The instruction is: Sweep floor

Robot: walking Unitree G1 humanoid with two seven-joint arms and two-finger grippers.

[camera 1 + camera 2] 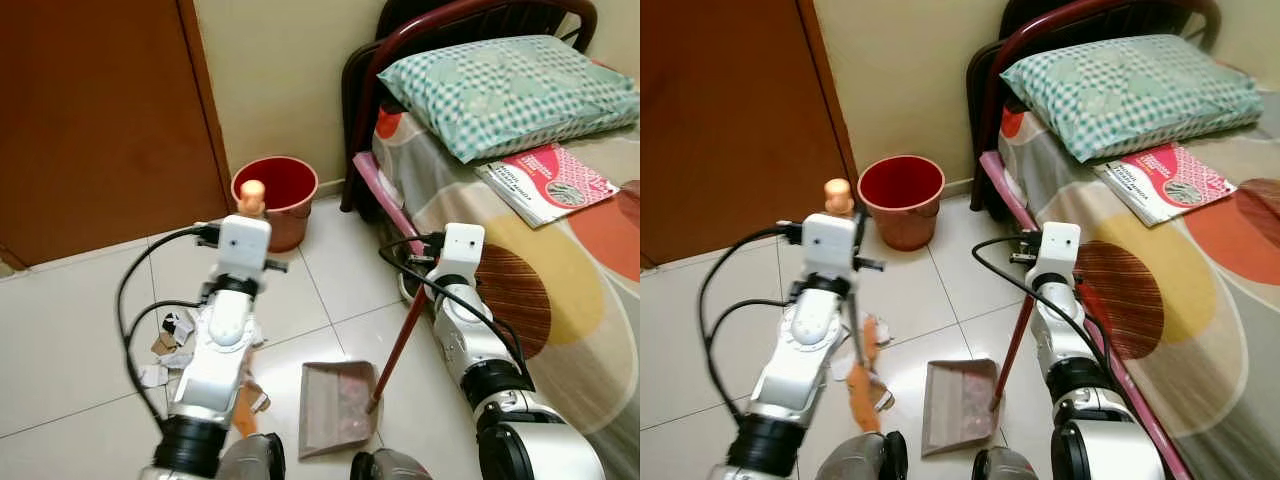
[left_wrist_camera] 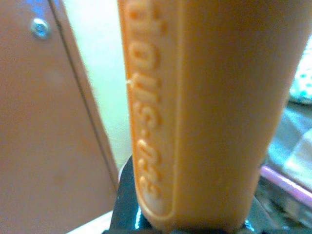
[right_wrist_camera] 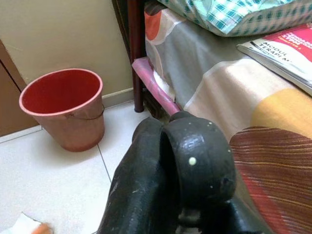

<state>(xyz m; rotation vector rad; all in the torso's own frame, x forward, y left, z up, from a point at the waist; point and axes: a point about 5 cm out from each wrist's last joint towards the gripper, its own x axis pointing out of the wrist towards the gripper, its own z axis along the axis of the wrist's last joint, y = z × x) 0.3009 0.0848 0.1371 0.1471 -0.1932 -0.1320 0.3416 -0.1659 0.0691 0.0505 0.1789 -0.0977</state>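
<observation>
A small bedroom: white tiled floor (image 1: 80, 330), brown door, bed (image 1: 560, 290) along the right wall, red bucket (image 1: 275, 198) in the corner. The left tool (image 1: 840, 225) is clamped on the orange broom (image 1: 862, 385), its bristles among paper scraps (image 1: 170, 345). The right tool (image 1: 418, 268) is closed round the dustpan (image 1: 335, 405) handle. Sweeping looks midway; next, brush the scraps toward the pan.
</observation>
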